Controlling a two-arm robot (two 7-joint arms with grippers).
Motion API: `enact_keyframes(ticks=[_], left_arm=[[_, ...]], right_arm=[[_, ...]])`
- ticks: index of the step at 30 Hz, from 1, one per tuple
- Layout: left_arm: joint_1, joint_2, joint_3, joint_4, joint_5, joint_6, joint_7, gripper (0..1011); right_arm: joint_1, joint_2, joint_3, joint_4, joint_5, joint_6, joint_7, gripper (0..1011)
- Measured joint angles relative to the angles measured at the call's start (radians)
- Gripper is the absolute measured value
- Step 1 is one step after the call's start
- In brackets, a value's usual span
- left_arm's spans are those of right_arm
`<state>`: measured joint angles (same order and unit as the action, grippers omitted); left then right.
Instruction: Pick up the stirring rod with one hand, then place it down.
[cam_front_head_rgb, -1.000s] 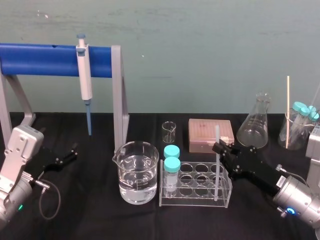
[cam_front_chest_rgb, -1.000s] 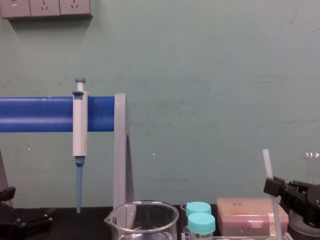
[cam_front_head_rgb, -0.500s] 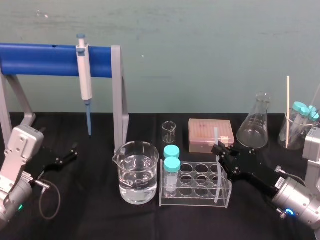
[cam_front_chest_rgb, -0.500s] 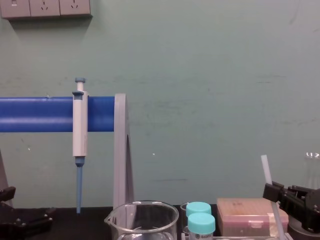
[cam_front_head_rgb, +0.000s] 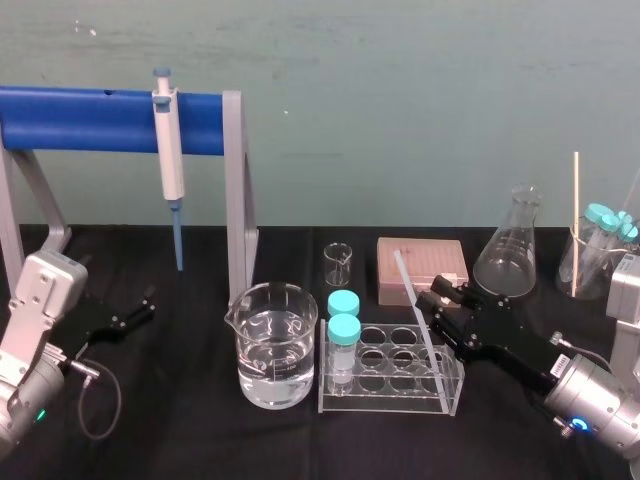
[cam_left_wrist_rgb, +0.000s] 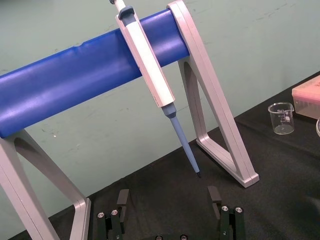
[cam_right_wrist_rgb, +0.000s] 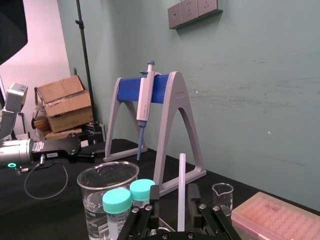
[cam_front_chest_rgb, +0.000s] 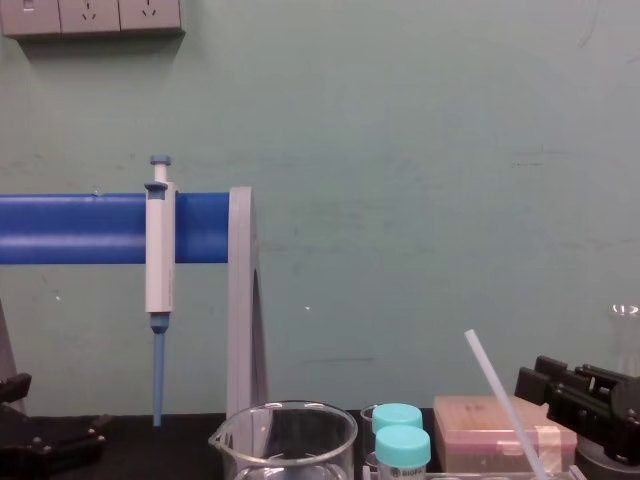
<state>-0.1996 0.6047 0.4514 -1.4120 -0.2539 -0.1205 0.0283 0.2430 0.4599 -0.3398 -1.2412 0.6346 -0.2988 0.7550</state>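
Pipette stand (cam_front_head_rgb: 235, 190): well off to the right gripper's left, past everything else. No risk to it.

Right gripper (cam_front_head_rgb: 437, 300): low over the table, reaching in from the right, fingers spread. Left gripper (cam_left_wrist_rgb: 168, 197): parked far across from it by the stand's foot, fingers also spread, idle.

Water beaker (cam_front_head_rgb: 275, 345): beyond the rack on the side away from the right gripper. If I sweep the rod leftward on lift-out, its upper end could clip the rim. I judge that unlikely but messy.

Tube rack (cam_front_head_rgb: 390, 382): just below and ahead of the right fingertips, clear plastic, and it looks light to me. Main worry: pulling the rod out at a slant could bind it in its cell and drag or tip the whole rack.

Two teal-capped tubes (cam_front_head_rgb: 343, 318): at the rack end farthest from the gripper; they go over if the rack does.

Stirring rod (cam_front_head_rgb: 406, 280): between the spread fingers, not pinched, lower end in a rack cell, top leaning away from the gripper toward the left. It sits nearer one finger; I can't tell if it touches. Closing off-centre could shove it further over or let it slip out, as it's thin and smooth.
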Motion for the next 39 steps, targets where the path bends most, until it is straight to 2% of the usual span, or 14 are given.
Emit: enact_keyframes(ticks=[12, 15, 17, 18, 20, 21, 23, 24, 28, 33, 39], left_arm=[[0.0, 0.0, 0.0, 0.0, 0.0, 0.0, 0.0, 1000], [0.0, 0.0, 0.0, 0.0, 0.0, 0.0, 0.0, 1000], [0.0, 0.0, 0.0, 0.0, 0.0, 0.0, 0.0, 1000], [0.0, 0.0, 0.0, 0.0, 0.0, 0.0, 0.0, 1000], [0.0, 0.0, 0.0, 0.0, 0.0, 0.0, 0.0, 1000], [0.0, 0.0, 0.0, 0.0, 0.0, 0.0, 0.0, 1000], [0.0, 0.0, 0.0, 0.0, 0.0, 0.0, 0.0, 1000], [0.0, 0.0, 0.0, 0.0, 0.0, 0.0, 0.0, 1000], [0.0, 0.0, 0.0, 0.0, 0.0, 0.0, 0.0, 1000], [0.0, 0.0, 0.0, 0.0, 0.0, 0.0, 0.0, 1000], [0.0, 0.0, 0.0, 0.0, 0.0, 0.0, 0.0, 1000]], right_arm=[[0.0, 0.0, 0.001, 0.0, 0.0, 0.0, 0.001, 713], [0.0, -0.002, 0.012, -0.012, -0.011, -0.007, -0.027, 792], [-0.004, -0.01, 0.035, -0.035, -0.035, -0.024, -0.086, 846], [-0.012, -0.015, 0.052, -0.054, -0.066, -0.031, -0.15, 883], [-0.024, -0.021, 0.071, -0.075, -0.11, -0.029, -0.232, 932], [-0.038, -0.027, 0.085, -0.092, -0.157, -0.011, -0.321, 978], [-0.049, -0.033, 0.096, -0.107, -0.195, 0.028, -0.402, 1003], [-0.058, -0.039, 0.103, -0.116, -0.218, 0.068, -0.456, 1000], [-0.073, -0.051, 0.11, -0.12, -0.25, 0.158, -0.529, 1000], [-0.078, -0.061, 0.109, -0.104, -0.262, 0.214, -0.539, 1000], [-0.079, -0.061, 0.109, -0.104, -0.264, 0.215, -0.543, 1000]])
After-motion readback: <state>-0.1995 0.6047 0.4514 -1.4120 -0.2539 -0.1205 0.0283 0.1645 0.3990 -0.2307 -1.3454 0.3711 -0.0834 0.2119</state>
